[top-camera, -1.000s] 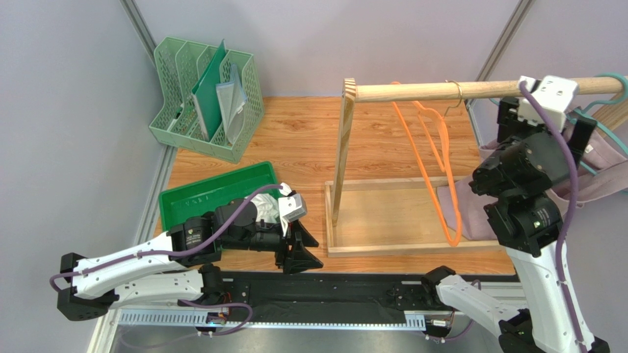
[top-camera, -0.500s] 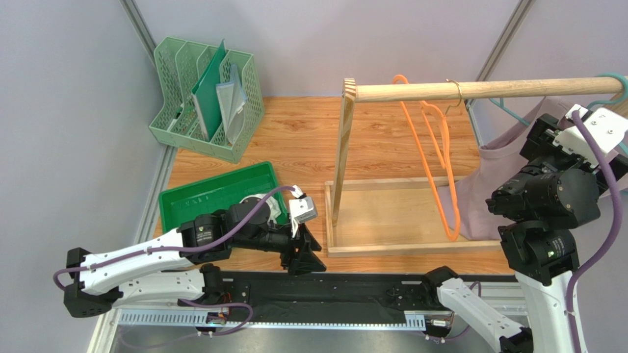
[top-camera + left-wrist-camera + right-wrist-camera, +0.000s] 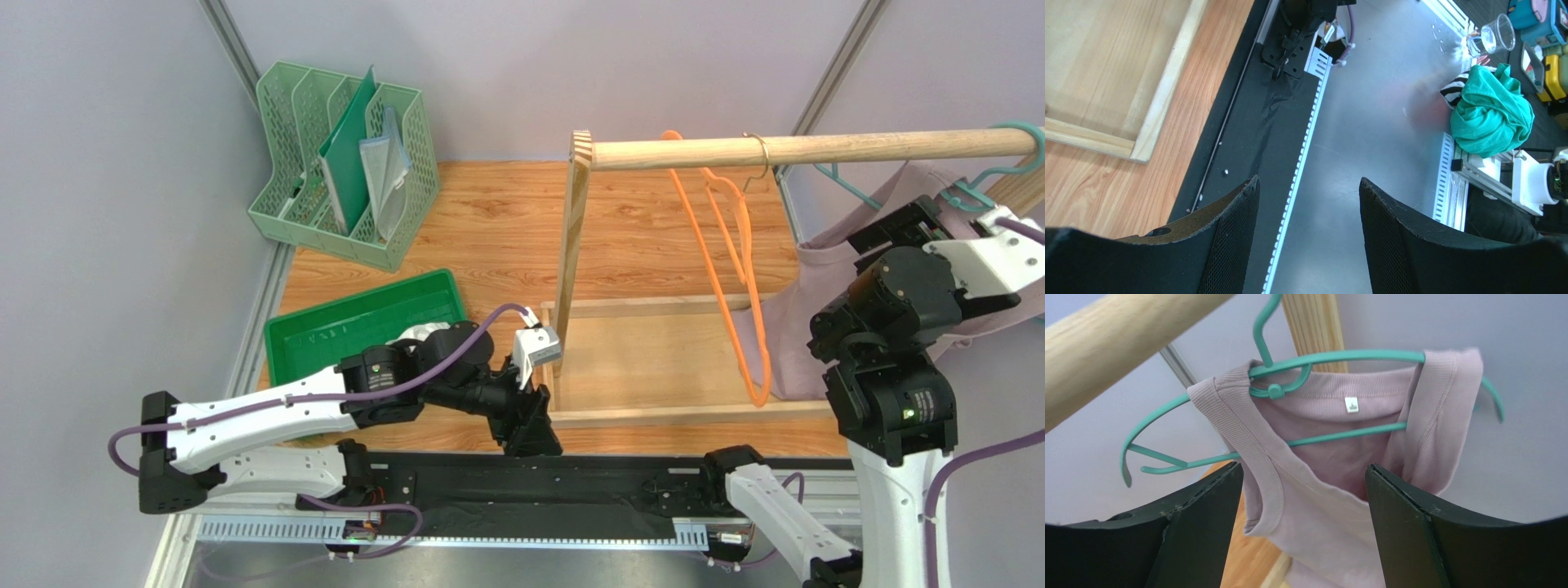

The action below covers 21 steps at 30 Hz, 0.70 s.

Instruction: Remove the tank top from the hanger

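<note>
Now the right gripper [image 3: 1303,471] is lowered, jaws wide, facing the tank top [image 3: 1324,416] hung on the hanger [image 3: 1339,356] at 3 o'clock; the left gripper [image 3: 1308,184], spread empty, is shifted toward 3 o'clock. A grasp is judged imminent.

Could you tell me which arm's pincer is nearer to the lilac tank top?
Right. The right pincer is open directly in front of the tank top on its teal hanger; the left pincer sits low by the near table edge, far off.
</note>
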Available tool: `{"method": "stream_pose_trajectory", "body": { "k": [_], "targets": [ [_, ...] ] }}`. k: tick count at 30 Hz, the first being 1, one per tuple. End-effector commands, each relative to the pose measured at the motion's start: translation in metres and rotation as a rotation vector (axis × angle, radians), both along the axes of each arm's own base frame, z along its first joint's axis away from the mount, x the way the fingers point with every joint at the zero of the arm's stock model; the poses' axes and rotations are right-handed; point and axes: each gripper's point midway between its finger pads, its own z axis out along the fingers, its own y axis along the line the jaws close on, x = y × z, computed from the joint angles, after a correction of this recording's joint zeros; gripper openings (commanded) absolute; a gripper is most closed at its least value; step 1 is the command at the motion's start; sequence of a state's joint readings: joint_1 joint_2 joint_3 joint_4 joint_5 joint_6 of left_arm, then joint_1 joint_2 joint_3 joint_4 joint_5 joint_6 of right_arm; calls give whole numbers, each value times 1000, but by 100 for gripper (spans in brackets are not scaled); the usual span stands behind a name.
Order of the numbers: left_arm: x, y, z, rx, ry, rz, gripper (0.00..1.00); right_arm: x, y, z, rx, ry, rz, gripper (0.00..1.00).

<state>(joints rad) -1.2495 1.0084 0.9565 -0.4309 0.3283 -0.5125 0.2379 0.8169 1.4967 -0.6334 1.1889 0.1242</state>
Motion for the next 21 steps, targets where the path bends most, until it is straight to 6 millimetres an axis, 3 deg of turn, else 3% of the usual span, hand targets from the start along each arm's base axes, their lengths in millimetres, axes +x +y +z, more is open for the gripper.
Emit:
{"method": "stream_pose_trajectory", "body": {
  "k": [1,2,9,14,21],
  "targets": [
    [-2,-14,18,-33,35,-6,66,1,2,-25,217,-216,27,78],
    [-1,-16,17,-30,38,-5,66,5,2,-37,261,-251,18,78],
    [0,-28,7,0,79,1,66,-8,-9,-54,366,-426,-26,76],
    [1,-35,-6,52,111,2,65,-23,-16,-36,366,-576,-66,76],
    [9,-18,5,66,75,77,65,-29,-23,-9,349,-668,-100,76]
  ]
}}
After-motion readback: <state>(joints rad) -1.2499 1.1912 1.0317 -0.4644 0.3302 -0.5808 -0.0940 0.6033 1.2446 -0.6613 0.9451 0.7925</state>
